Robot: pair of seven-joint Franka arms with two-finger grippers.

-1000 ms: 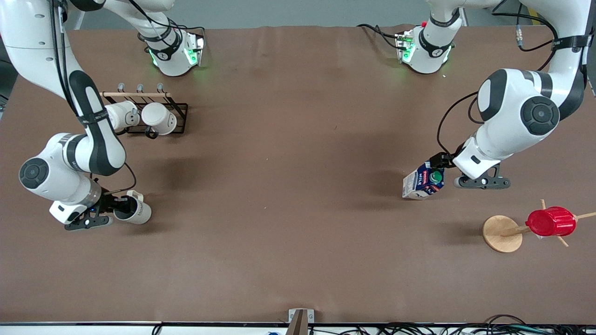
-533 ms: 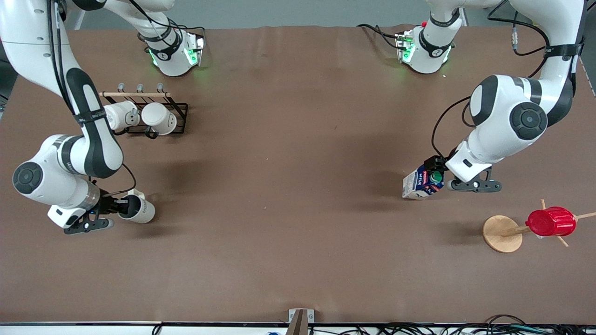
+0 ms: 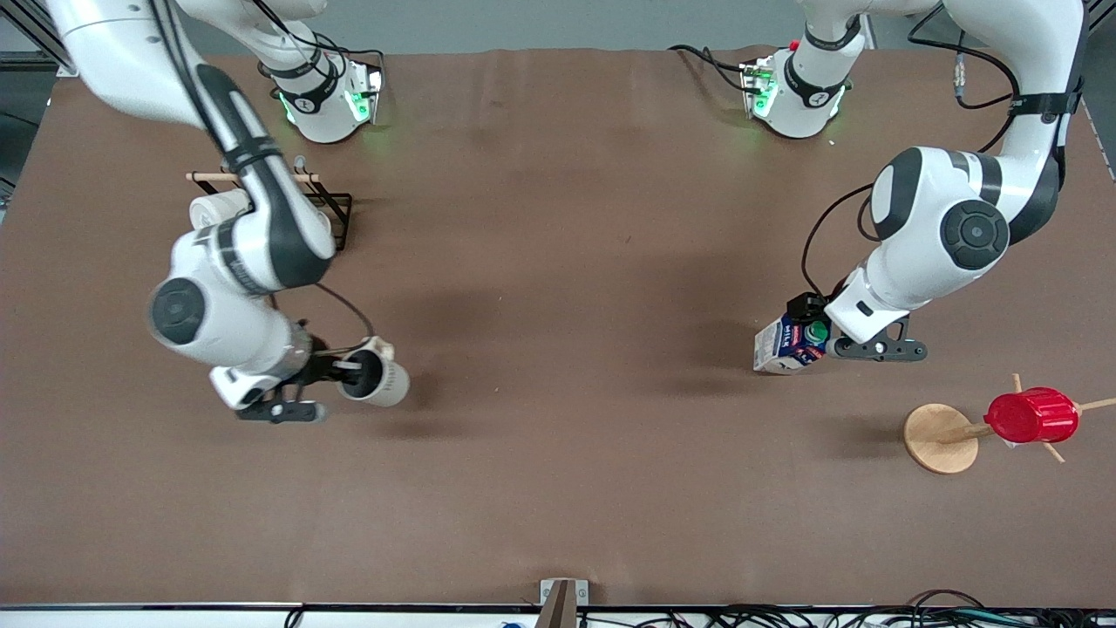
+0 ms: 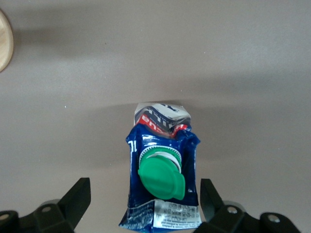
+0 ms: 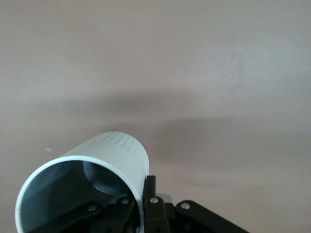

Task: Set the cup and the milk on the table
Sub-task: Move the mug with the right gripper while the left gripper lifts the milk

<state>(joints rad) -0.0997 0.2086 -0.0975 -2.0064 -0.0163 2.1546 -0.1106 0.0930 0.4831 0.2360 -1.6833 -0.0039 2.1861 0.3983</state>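
beige cup (image 3: 377,377) tipped in right gripper (image 3: 336,373) over table (image 3: 558,453).

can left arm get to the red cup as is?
Probably not: the left gripper sits around the milk, fingers apart, so it must back off first. Otherwise the table toward the red cup on its stand looks free.

Robotics lab: two arm bases (image 3: 323,96) bolted on a bare brown table (image 3: 558,488).
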